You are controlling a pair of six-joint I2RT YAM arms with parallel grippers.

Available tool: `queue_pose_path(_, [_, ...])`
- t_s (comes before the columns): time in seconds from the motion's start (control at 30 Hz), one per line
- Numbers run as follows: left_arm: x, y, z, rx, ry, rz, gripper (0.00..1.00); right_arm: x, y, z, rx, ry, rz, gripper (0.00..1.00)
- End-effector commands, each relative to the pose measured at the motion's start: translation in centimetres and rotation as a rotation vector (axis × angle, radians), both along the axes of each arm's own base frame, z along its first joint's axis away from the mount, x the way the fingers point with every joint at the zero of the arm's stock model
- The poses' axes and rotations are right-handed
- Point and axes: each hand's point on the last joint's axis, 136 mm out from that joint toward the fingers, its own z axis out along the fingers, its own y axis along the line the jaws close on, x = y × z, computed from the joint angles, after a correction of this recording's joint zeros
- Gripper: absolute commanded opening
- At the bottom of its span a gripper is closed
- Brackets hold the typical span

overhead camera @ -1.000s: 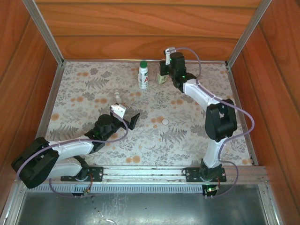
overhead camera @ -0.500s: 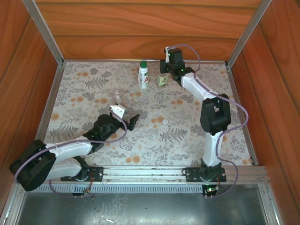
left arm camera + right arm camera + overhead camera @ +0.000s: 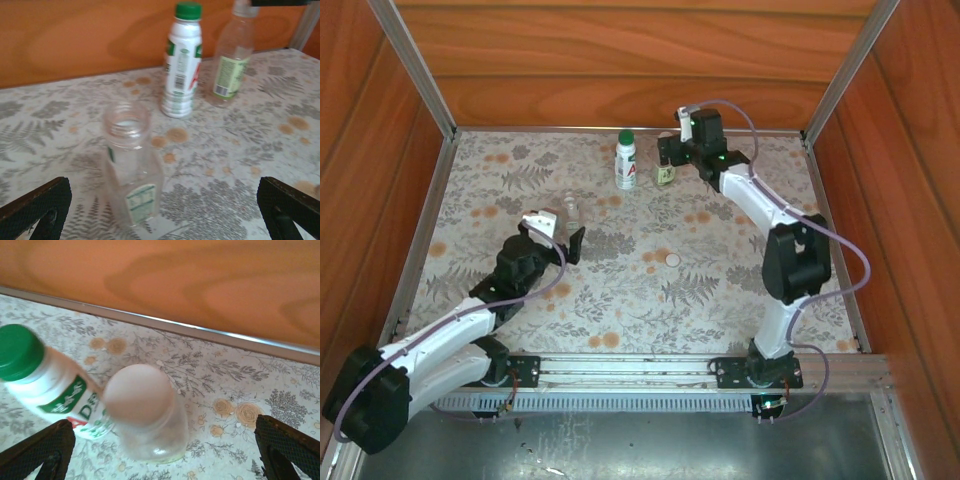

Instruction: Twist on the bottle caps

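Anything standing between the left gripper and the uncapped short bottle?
Nothing visible does. The short bottle sits just ahead of the open left gripper, in line with the gap between its fingers; the white bottle and the other clear bottle stand farther back.

Reddish-brown wood panels close the space in: a back wall [image 3: 640,70], a left wall [image 3: 360,150] and a right wall [image 3: 920,150], joined at the far corners by slanting aluminium posts [image 3: 412,65]. The table wears a cloth [image 3: 720,270] printed with grey ferns and orange flowers. A metal rail [image 3: 630,368] runs along the near edge, with a dull grey metal sheet [image 3: 620,440] below it.
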Motion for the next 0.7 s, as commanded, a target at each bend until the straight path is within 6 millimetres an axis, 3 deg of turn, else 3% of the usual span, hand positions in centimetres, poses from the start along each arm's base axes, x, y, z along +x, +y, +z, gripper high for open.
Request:
queue_pose_path(0.0, [1.0,2.5,0.7,0.028,0.018,0.133,1.00,-1.8,0.2,2.3,0.046,-0.068,0.066,0.99])
queue_pose_path(0.1, [2.5,3.7,1.0,0.047,0.024,0.224,1.00,-3.5,0.1,1.8,0.070,-0.069,0.088,0.99])
queue_pose_path(0.13, [3.0,3.5,1.0,0.057,0.030,0.225,1.00,-4.2,-0.1,2.9,0.088,-0.091,0.092,0.99])
queue_pose_path(0.23, [4.7,2.9,0.9,0.088,0.052,0.231,1.00,-5.5,-0.1,2.6,0.112,-0.079,0.107,0.98])
queue_pose_path(0.43, [7.3,2.0,-1.3,0.139,0.119,0.250,1.00,-7.1,-0.3,2.2,0.131,-0.066,0.120,0.98])
queue_pose_path(0.67, [8.6,1.2,-4.4,0.130,0.172,0.236,1.00,-8.4,-0.4,2.3,0.152,-0.065,0.138,0.97])
